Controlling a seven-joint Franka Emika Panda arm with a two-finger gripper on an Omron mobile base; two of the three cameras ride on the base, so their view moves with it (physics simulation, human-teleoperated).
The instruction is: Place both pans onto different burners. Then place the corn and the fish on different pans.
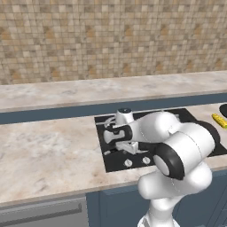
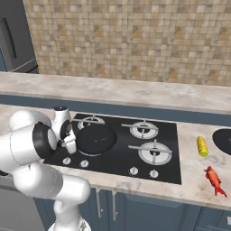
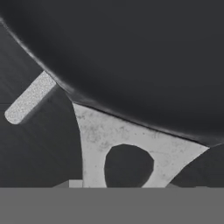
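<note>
Right base view: one black pan [image 2: 95, 137] sits on the cooktop's [image 2: 119, 153] front-left burner, beside the nearly closed claw [image 2: 70, 143]; whether it grips anything is unclear. Corn [image 2: 202, 146] and fish [image 2: 214, 179] lie on the surface [image 2: 198, 189] near the second pan [image 2: 223, 140]. No writing is legible.

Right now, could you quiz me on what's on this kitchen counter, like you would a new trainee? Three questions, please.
1. True or false: a pan sits on a front burner of the cooktop.
2. Which lies nearer the wall: the corn or the fish?
3. The second pan is: A) on a burner, B) on the counter right of the cooktop, C) in the gripper.

Key: 1 true; 2 the corn; 3 B.
</note>
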